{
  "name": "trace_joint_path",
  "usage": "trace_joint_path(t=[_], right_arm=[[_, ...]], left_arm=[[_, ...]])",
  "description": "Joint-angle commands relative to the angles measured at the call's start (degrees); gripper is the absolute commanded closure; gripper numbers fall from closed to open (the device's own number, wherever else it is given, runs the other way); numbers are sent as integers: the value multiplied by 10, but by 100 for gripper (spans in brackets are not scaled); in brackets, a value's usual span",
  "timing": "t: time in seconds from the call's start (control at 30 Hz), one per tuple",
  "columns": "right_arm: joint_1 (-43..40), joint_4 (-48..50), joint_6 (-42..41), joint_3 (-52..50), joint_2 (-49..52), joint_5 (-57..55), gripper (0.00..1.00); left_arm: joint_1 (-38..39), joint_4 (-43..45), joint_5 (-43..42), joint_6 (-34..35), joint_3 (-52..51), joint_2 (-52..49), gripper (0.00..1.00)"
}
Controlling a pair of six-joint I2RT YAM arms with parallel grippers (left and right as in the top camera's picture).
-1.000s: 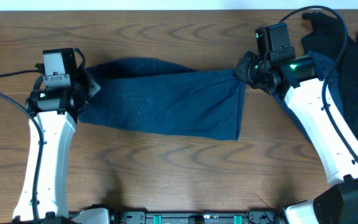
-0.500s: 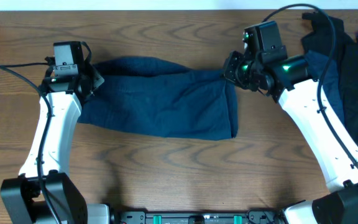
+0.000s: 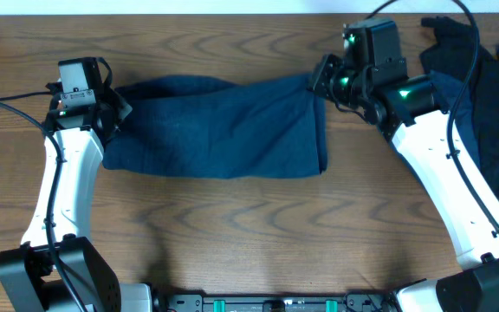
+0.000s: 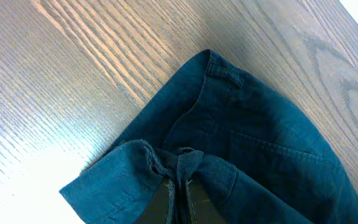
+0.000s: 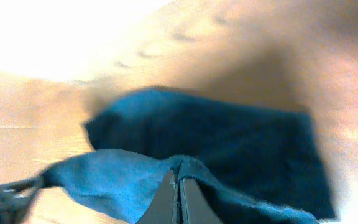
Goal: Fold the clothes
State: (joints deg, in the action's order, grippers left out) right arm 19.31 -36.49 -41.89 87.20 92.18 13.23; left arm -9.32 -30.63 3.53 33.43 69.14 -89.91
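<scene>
Left end first. The left tool [image 3: 116,111] sits at the left end of a wrinkled mid-blue cloth garment [image 3: 223,130]. The garment is held up off the counter, stretched out in a long band over the far half of the brown wood-grain counter [image 3: 232,234], between my two arms.

On the left wrist view, the tool's two dark fingers [image 4: 166,200] are pressed together with a bunched fold of the garment [image 4: 260,130] pinched between them. A hemmed corner hangs above the counter just left of the fingers. A small stitched tab shows near the cloth's far edge.

The right tool [image 3: 318,78] is at the garment's far right corner. The right edge of the cloth runs straight toward me from there.

The right wrist view is badly blurred. The fingers [image 5: 169,200] look clamped on a paler blue edge of cloth, most likely that same corner, with darker cloth [image 5: 229,143] spread beyond them.

At the far right of the counter lies a heap of dark navy clothes [image 3: 492,104], partly under the right arm and apart from the handled piece.
</scene>
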Motion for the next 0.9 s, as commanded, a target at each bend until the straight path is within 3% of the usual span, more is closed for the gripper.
trace_joint_path(t=[0.0,0.47,0.87], right_arm=[[-1,18,19,17,-12,37,99],[-5,-45,19,19,14,-124,99],[-17,84,60,19,168,-149,99]], left_arm=[[-3,1,24,9,12,-7,94],[-3,15,35,12,12,-11,94],[-3,42,36,11,11,-47,94]])
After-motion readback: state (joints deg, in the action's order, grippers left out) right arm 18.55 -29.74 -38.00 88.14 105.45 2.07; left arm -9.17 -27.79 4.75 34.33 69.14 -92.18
